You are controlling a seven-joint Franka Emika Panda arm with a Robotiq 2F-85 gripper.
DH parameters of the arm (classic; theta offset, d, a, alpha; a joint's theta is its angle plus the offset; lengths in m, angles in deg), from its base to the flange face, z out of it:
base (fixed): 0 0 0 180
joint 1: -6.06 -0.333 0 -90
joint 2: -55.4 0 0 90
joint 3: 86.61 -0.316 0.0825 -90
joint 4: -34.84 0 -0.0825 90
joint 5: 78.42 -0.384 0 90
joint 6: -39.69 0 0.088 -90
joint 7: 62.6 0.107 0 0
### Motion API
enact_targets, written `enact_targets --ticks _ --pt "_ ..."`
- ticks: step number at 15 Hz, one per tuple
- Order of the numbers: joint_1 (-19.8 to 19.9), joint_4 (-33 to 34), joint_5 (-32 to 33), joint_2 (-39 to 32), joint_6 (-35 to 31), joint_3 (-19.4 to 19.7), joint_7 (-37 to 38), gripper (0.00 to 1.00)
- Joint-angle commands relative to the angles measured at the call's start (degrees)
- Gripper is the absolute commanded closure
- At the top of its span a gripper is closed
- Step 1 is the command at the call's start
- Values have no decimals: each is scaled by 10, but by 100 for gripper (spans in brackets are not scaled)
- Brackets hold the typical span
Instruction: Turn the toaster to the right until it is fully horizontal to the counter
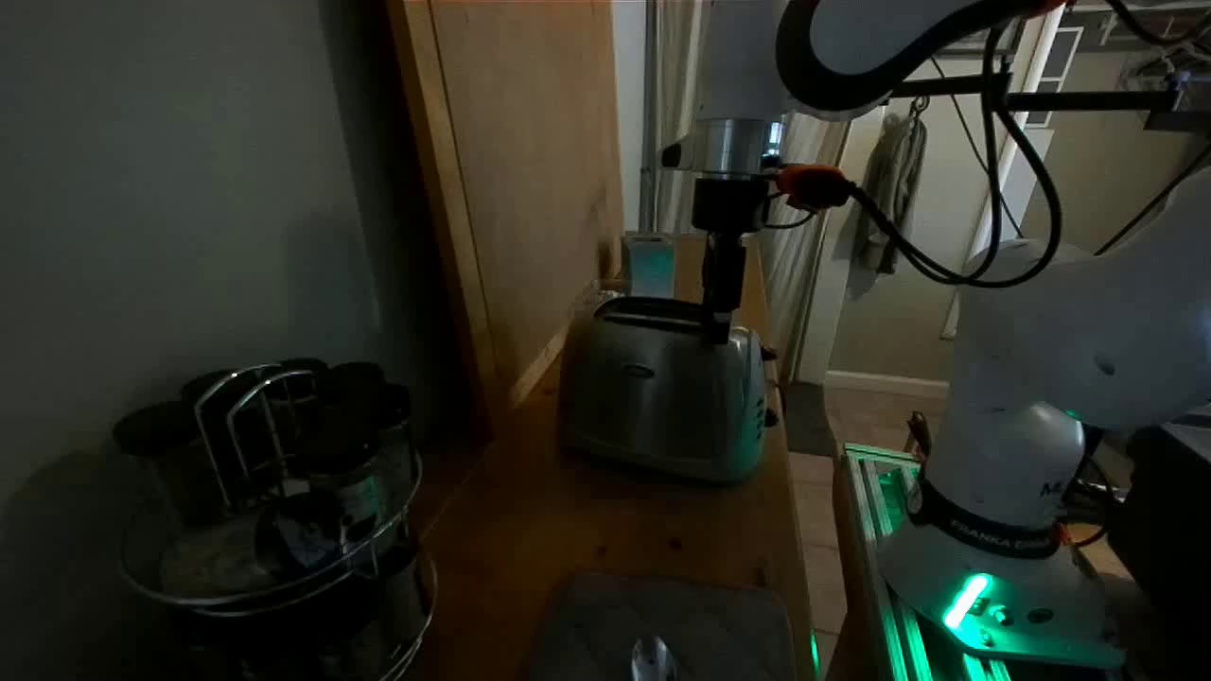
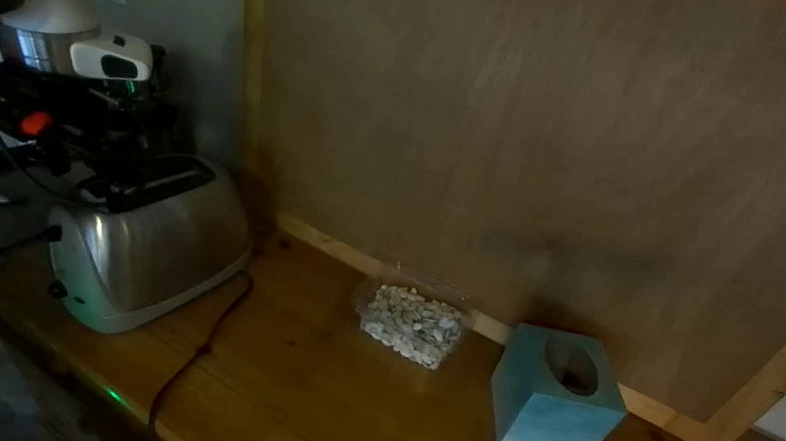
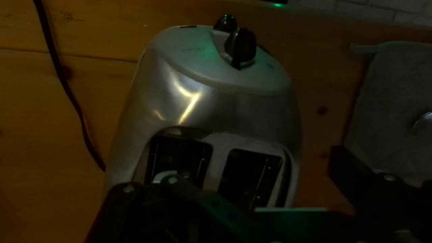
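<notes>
The silver toaster [image 1: 653,407] stands upright on the brown wooden counter [image 1: 501,596], at a slight angle to its edge. It also shows in an exterior view [image 2: 156,253], its knob end facing the counter's front edge. In the wrist view the toaster [image 3: 209,91] shows two dark slots and black knobs. My gripper [image 3: 251,175] is open, with one finger over a slot and the other outside the toaster's long side. In an exterior view the gripper [image 1: 722,326] is low at the toaster's top edge near the knob end. I cannot tell whether it touches.
A pale wooden panel [image 2: 535,133] stands along the counter's back. A clear box of pale stones [image 2: 415,324] and a blue tissue box [image 2: 557,408] are on one side. A grey mat [image 1: 587,615] with a spoon [image 1: 653,659] and a wire rack [image 1: 284,598] are on the other. A cord [image 2: 204,348] trails forward.
</notes>
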Motion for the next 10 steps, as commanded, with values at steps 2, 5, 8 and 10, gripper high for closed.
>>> enact_targets --ticks 2,5,8,10 --pt "2 1 -2 -1 1 -2 -1 0" --pt "2 1 -2 -1 1 -2 -1 0" --pt "2 18 16 0 2 -19 1 0" --pt "1 34 32 -2 5 -33 1 0"
